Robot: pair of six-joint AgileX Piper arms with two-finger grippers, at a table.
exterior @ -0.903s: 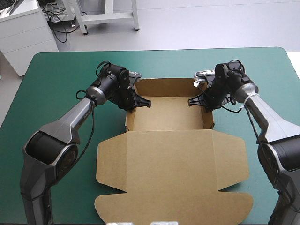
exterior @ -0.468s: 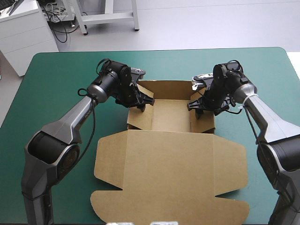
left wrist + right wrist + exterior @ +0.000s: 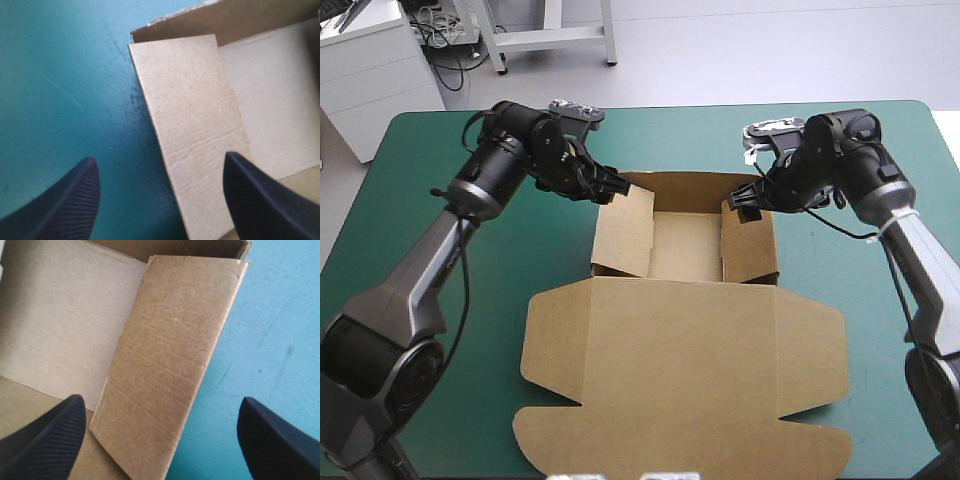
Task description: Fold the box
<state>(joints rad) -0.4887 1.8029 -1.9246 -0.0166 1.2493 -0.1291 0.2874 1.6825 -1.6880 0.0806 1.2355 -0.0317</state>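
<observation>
Two side flaps (image 3: 625,235) lean inward over the tray of the box (image 3: 685,350), mid-tabletop (image 3: 670,130), lid flat toward me. I hold the left claw (image 3: 610,190) and right claw (image 3: 745,205) wide apart, empty, above them. Next, I judge, move the left claw to the lid's left edge.
</observation>
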